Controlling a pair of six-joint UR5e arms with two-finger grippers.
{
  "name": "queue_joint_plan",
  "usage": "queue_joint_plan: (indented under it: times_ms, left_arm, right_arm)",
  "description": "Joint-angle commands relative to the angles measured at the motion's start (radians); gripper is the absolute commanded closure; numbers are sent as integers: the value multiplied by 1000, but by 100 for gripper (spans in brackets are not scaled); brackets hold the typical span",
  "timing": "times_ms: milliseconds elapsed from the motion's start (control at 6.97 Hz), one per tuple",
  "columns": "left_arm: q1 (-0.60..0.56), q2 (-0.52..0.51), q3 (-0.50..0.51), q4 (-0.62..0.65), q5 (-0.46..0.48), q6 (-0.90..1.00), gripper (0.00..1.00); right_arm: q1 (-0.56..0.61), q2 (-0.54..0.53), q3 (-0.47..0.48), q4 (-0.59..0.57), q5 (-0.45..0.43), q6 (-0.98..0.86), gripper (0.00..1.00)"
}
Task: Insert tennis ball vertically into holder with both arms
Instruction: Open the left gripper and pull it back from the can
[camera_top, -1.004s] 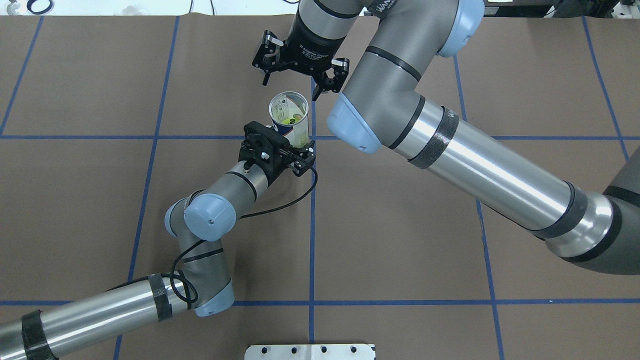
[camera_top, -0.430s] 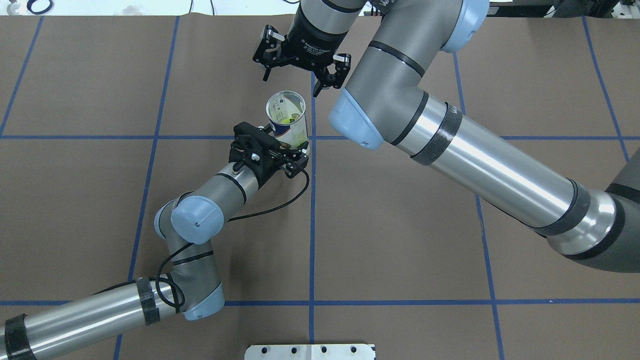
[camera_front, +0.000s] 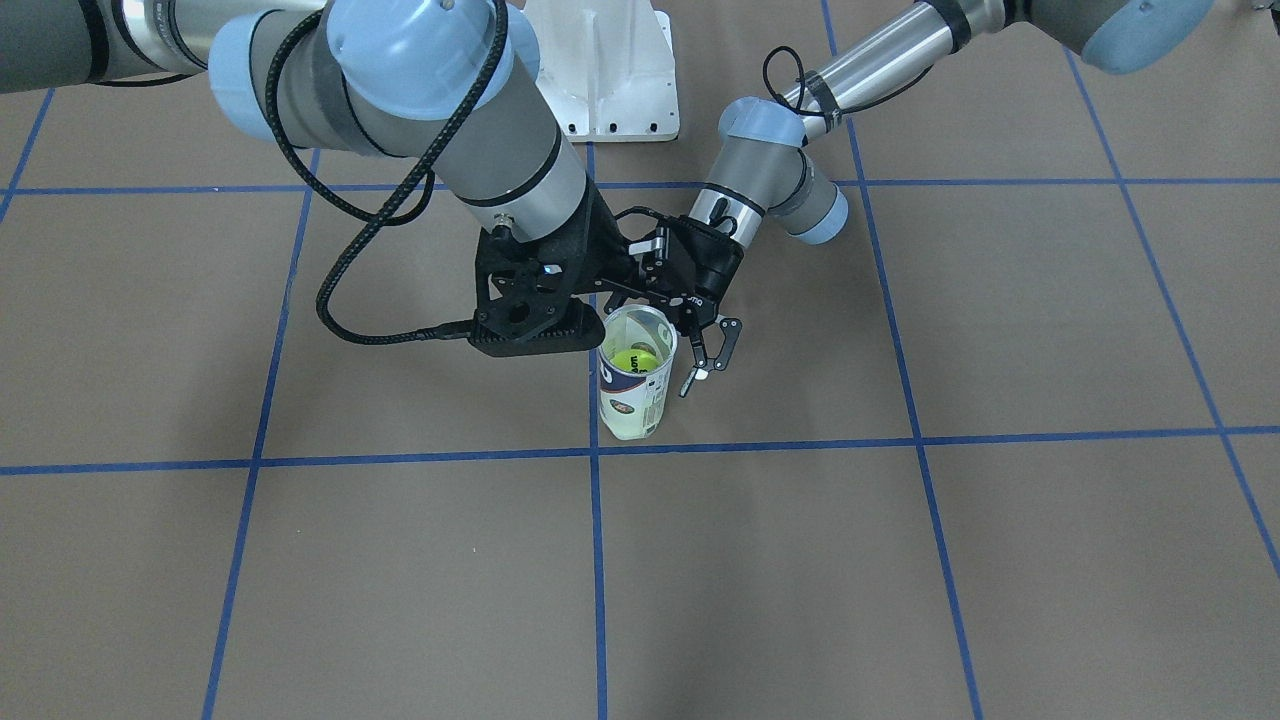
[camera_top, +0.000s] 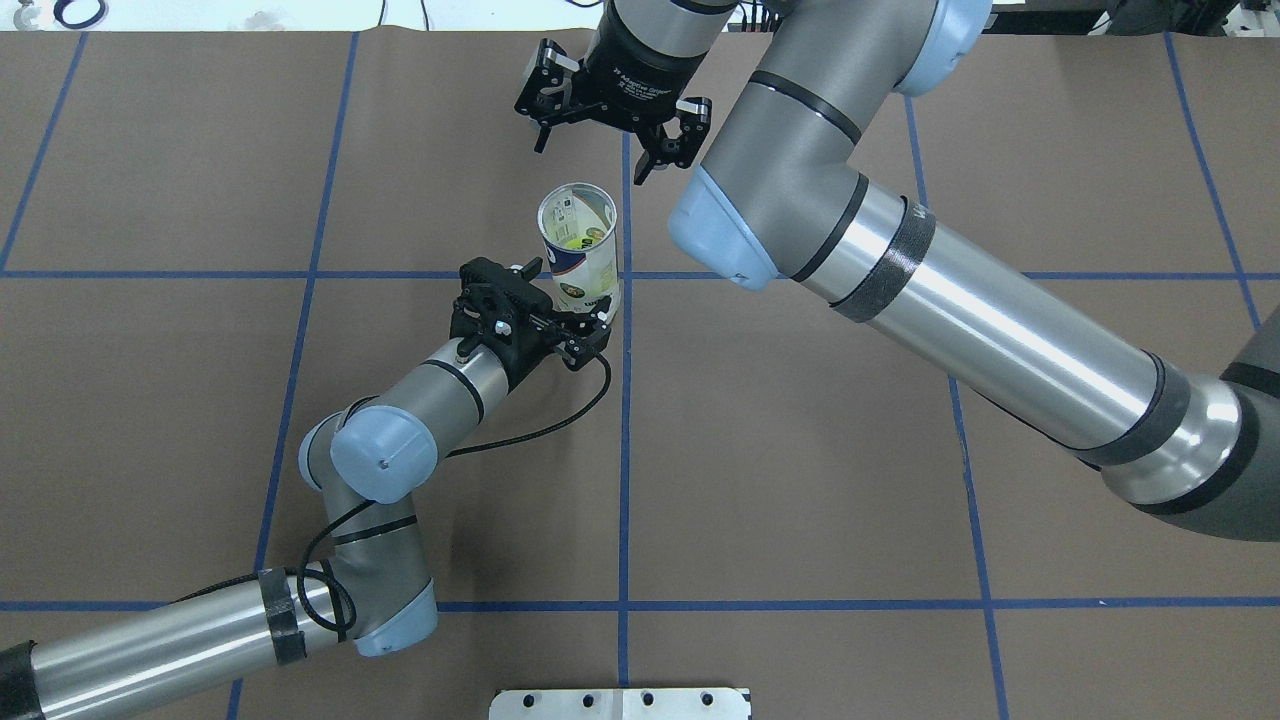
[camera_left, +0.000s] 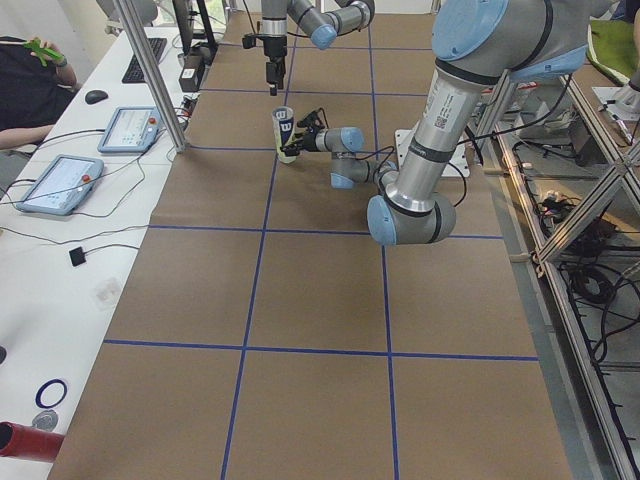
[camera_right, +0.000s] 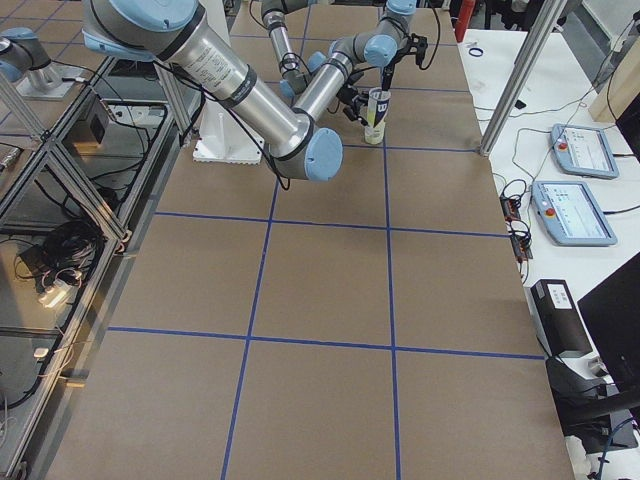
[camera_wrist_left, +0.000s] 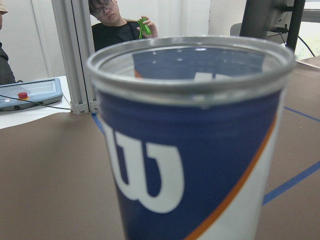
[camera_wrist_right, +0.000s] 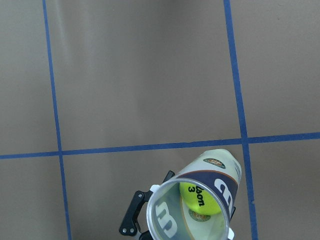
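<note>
Overhead exterior: both grippers off the can

Upright holder (camera_top: 580, 250) by the blue tape cross (camera_top: 625, 274), tennis ball (camera_wrist_right: 200, 197) inside. Beside its base the left gripper (camera_top: 560, 300), fingers spread. The right gripper (camera_top: 592, 150) is splayed, empty, beyond the rim, farther off than a second ago, and the left arm (camera_top: 440, 385) has backed away too.

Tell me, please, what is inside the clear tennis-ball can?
Through the open top of the holder, one yellow-green tennis ball with black print shows inside. Whether anything lies under that ball cannot be seen: the ball and the label cover it.
</note>
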Motion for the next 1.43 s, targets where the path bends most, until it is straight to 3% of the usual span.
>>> queue_joint_plan:
  times_ms: [0, 287, 574, 717, 860, 1004, 1290]
  left_arm:
    - [35, 23, -30, -1, 3, -6, 1]
    - [97, 163, -196, 2, 4, -6, 1]
    - [120, 223, -278, 4, -5, -3, 1]
    - [118, 259, -371, 55, -35, -1, 1]
    - [96, 328, -539, 266, -183, -10, 1]
    - [6, 353, -624, 416, -253, -13, 1]
    - [-225, 375, -639, 534, -432, -62, 1]
  right_arm:
    - [7, -3, 0, 1, 1, -2, 0]
    - [20, 0, 0, 2, 8, -2, 0]
    - [58, -6, 0, -2, 48, -4, 0]
    - [93, -26, 0, -2, 83, -33, 0]
    - [133, -69, 2, -2, 108, -107, 0]
    - [167, -127, 0, -2, 105, -220, 0]
    - [272, -257, -10, -5, 104, -487, 0]
